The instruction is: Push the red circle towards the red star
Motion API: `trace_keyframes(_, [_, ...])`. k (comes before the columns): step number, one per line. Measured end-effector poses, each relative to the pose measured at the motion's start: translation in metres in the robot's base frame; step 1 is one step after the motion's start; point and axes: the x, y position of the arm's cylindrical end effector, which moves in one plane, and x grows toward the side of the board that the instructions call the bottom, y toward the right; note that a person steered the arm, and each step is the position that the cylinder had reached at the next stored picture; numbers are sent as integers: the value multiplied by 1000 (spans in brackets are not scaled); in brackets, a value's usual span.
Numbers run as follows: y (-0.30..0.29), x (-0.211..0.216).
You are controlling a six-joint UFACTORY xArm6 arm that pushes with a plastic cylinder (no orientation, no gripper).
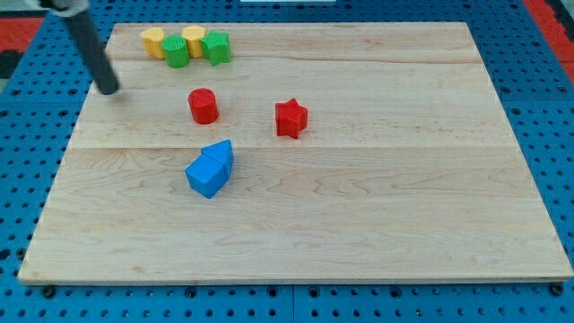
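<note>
The red circle (204,105) stands on the wooden board left of centre. The red star (291,117) stands to its right, a gap of bare wood between them. My tip (108,89) is at the board's left side, well to the left of the red circle and slightly higher in the view. It touches no block. The dark rod slants up to the view's top left.
Two blue blocks (211,168) sit touching below the red circle. At the view's top left, two yellow blocks (153,40) and two green blocks (216,47) form a tight cluster. The board (404,197) lies on a blue pegboard surface.
</note>
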Motion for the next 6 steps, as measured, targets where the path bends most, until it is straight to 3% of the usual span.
trace_keyframes(1, [63, 15])
trace_keyframes(2, [81, 41])
trace_keyframes(3, [134, 42])
trace_keyframes(4, [104, 15])
trace_keyframes(5, [131, 4])
trace_keyframes(6, [160, 36])
